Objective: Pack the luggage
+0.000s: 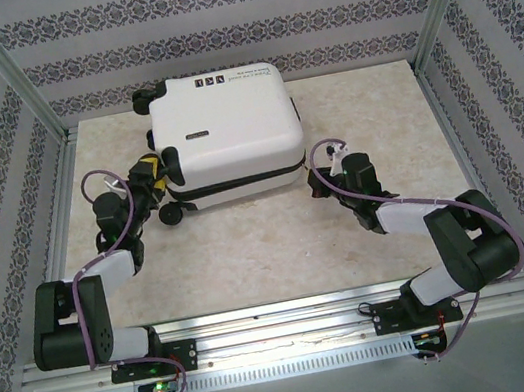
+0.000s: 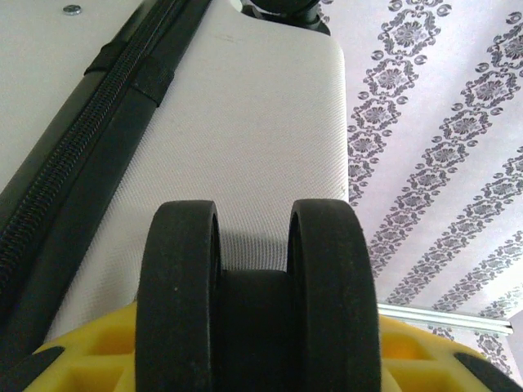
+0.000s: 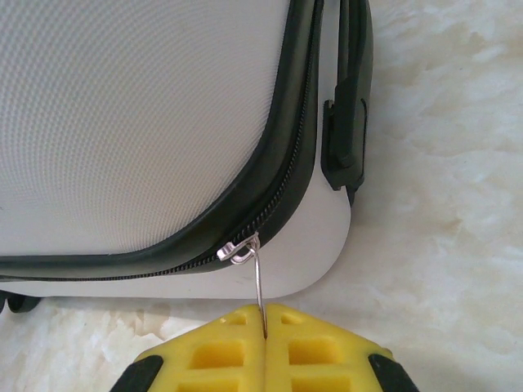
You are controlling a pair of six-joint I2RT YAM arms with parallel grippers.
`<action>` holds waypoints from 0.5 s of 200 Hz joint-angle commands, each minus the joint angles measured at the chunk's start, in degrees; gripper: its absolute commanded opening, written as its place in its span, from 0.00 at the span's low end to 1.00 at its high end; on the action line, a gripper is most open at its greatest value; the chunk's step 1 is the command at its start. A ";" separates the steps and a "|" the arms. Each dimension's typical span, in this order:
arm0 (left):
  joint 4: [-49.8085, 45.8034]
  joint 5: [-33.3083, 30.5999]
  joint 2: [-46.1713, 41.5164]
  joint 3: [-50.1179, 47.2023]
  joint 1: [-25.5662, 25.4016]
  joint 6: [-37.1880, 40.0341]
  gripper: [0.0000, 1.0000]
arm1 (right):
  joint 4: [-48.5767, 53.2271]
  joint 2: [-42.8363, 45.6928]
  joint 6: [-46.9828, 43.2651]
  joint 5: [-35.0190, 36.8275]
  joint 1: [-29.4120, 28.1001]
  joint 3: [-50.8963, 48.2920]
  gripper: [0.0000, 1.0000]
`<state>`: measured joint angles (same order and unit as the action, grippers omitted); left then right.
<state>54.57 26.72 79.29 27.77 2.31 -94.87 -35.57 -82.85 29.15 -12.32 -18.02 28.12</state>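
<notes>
Right gripper [image 3: 265,317] nearest lens, clenched on thin metal zipper pull [image 3: 258,286] at near-right corner of luggage [image 1: 224,126]; finger bodies cut off at frame bottom. Left gripper [image 1: 147,169] straddles twin caster wheel [image 2: 331,302]; wheel hides pads, so squeezing or loose: cannot tell. Luggage lid down, lying flat at far centre of table [image 1: 251,249], back edge near patterned wall [image 1: 233,33]. Bare tabletop in front, narrower strips either side.

Bright even light from above; soft shadow beneath luggage [image 1: 220,132]; close caster wheel [image 2: 327,302] slightly blurred.
</notes>
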 commanded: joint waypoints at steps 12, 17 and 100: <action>12.41 5.16 -0.93 3.75 3.27 -8.18 0.00 | -1.76 2.23 -3.62 4.69 2.40 1.25 0.00; 12.21 5.80 -0.81 3.58 3.68 -8.15 0.00 | -1.62 2.24 -3.84 5.04 2.65 1.30 0.00; 4.72 11.35 -5.60 1.66 7.76 -5.44 0.00 | 0.29 1.60 -2.69 8.37 5.54 2.90 0.00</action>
<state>53.47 38.76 78.72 27.88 6.63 -95.44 -34.35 -82.59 26.63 -12.69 -15.84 29.10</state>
